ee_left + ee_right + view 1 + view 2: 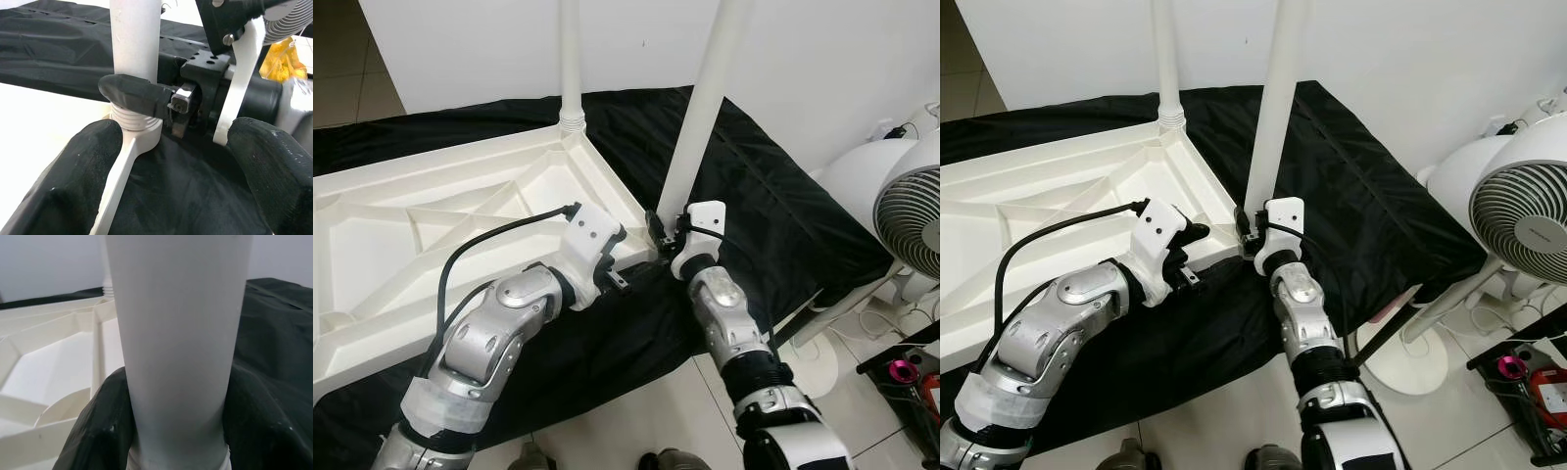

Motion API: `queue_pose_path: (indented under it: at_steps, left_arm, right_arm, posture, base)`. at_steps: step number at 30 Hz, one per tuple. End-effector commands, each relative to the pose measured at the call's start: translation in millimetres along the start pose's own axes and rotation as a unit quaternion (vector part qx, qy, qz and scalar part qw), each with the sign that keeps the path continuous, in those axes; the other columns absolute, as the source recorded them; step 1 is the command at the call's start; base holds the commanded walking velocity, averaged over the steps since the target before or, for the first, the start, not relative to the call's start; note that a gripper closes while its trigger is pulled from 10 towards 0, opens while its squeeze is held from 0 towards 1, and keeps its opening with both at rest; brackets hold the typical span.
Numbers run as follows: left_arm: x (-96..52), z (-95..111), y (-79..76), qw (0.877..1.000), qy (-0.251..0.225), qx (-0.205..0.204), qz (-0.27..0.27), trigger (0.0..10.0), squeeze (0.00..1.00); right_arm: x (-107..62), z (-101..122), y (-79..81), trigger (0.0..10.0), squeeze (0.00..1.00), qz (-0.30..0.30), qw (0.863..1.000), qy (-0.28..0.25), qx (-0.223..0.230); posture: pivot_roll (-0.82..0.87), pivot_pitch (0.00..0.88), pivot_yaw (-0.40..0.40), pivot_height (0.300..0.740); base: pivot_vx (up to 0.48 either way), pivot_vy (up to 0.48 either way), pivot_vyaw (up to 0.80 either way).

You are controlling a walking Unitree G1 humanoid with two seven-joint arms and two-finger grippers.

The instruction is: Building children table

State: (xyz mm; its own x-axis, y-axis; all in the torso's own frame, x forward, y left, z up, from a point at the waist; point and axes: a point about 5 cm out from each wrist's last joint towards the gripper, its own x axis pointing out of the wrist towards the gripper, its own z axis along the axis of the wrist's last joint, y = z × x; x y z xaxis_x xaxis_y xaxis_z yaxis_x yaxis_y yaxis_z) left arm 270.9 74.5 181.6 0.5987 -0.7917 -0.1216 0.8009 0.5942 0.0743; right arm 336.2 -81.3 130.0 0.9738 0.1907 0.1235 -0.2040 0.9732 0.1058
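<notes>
White wall and pale tiled floor surround a bench draped in black cloth (pixel 764 196). On it lies the upside-down white tabletop (pixel 431 245), ribbed underside up. One white leg (pixel 571 59) stands screwed into the tabletop's far corner. A second leg (pixel 700 108) stands at the near corner, its threaded base at the socket. The right tool (pixel 664 233) is clenched around this leg just above the tabletop. The left tool (pixel 619 279) hovers beside that corner, fingers (pixel 83 176) spread apart, grasping nothing. A white fan (pixel 913 220) stands beyond the bench.
</notes>
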Motion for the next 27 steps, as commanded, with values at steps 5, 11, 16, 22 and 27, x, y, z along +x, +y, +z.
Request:
queue_pose_path:
  at_steps: [5, 11, 16, 22, 27]
  left_arm:
    - [-0.9, -0.4, -4.3, 1.000, 0.004, 0.001, -0.009, 10.0, 0.00]
    - [-1.1, -0.8, -5.1, 1.000, 0.004, 0.001, -0.011, 10.0, 0.00]
    - [-1.2, -1.0, -5.5, 1.000, 0.005, 0.000, -0.012, 10.0, 0.00]
    - [-0.7, -1.1, -7.7, 1.000, 0.004, -0.001, -0.014, 10.0, 0.00]
    - [-0.2, -0.8, -7.3, 1.000, 0.004, -0.002, -0.015, 10.0, 0.00]
  right_arm:
    - [-15.3, -15.4, 18.4, 10.0, 0.00, -0.016, 0.998, 0.032, 0.045]
    - [-18.3, -10.1, 14.9, 10.0, 0.00, -0.011, 0.999, 0.019, 0.038]
    - [-20.7, -6.0, 11.5, 10.0, 1.00, 0.006, 0.999, 0.005, 0.039]
    - [-21.4, 7.4, -10.5, 10.0, 1.00, 0.044, 0.998, -0.023, 0.032]
    - [-18.0, 11.2, -25.2, 10.0, 0.00, 0.068, 0.997, -0.015, 0.015]
  posture:
    - [-0.05, 0.034, -0.033, 0.740]
    - [-0.05, 0.037, -0.035, 0.740]
    - [-0.05, 0.039, -0.035, 0.740]
    - [-0.06, 0.043, -0.036, 0.740]
    - [-0.06, 0.045, -0.032, 0.740]
  base:
    - [0.000, 0.000, 0.00]
    - [0.000, 0.000, 0.00]
    - [0.000, 0.000, 0.00]
    - [0.000, 0.000, 0.00]
    - [0.000, 0.000, 0.00]
